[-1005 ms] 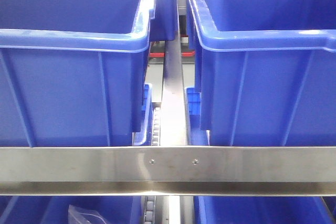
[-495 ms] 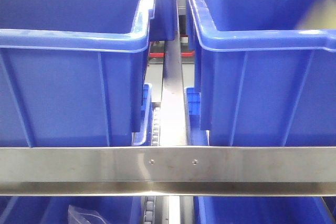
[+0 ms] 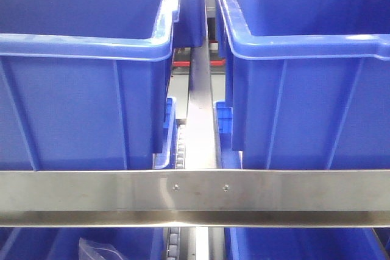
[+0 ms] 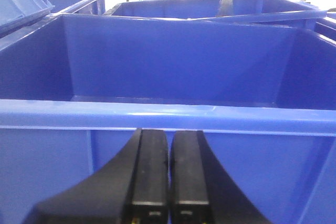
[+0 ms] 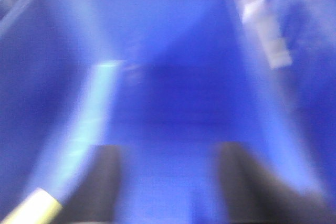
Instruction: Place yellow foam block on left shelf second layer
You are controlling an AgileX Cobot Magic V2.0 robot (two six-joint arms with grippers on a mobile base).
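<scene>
Up close, left fingers [image 4: 169, 174] pressed together face a blue bin [image 4: 168, 114]; right fingers [image 5: 168, 182] spread wide.

- Left gripper [image 4: 169, 182]: two matte black fingers [image 4: 149, 174], flat and rectangular, long thin seam between them — no gap to speak of.
- Each finger sits on a black base that flares outward toward the bottom corners, curved outer edges.
- Near the lower edge, small recessed slot in each finger w/ a dull yellowish glint inside; too small to tell if screw or marking.
- Right gripper [image 5: 168, 182]: view badly blurred. Two dark, near-black fingers [image 5: 102, 182] w/ rounded tops, wide gap between.
- Pale yellow strip at bottom-left corner beside the right gripper's left finger — can't tell what it is.
- No cables or labels legible in either wrist view.
</scene>
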